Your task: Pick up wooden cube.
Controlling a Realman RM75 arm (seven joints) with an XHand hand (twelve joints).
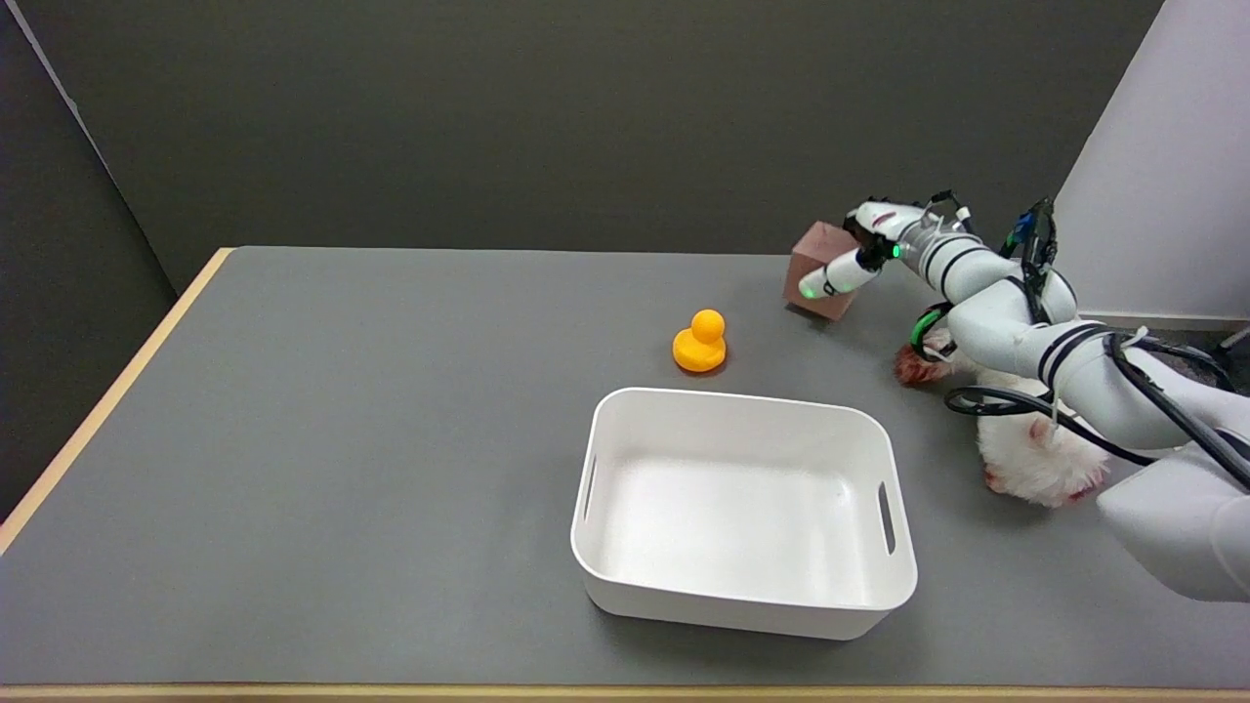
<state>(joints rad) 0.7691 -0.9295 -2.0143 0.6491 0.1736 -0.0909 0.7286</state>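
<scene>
Wooden cube (pixel 818 269): sitting tilted at the table's far right, one lower edge seemingly clear of the grey table (pixel 391 439)
Right hand (pixel 864 249): wrapping fingers over the cube's top and front face, apparently clamping it
Progress: grasp looking made, lift seemingly just starting; raising clear remaining
Nearby: yellow duck (pixel 700 342) sitting apart to the left; white bin (pixel 742 513) nearer the camera; furry toy (pixel 1025 454) lying under the arm

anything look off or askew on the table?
The wooden cube sits tilted, one edge raised, with the right hand gripping it. A white plush toy lies partly hidden under the arm. Nothing spilled or damaged.
</scene>
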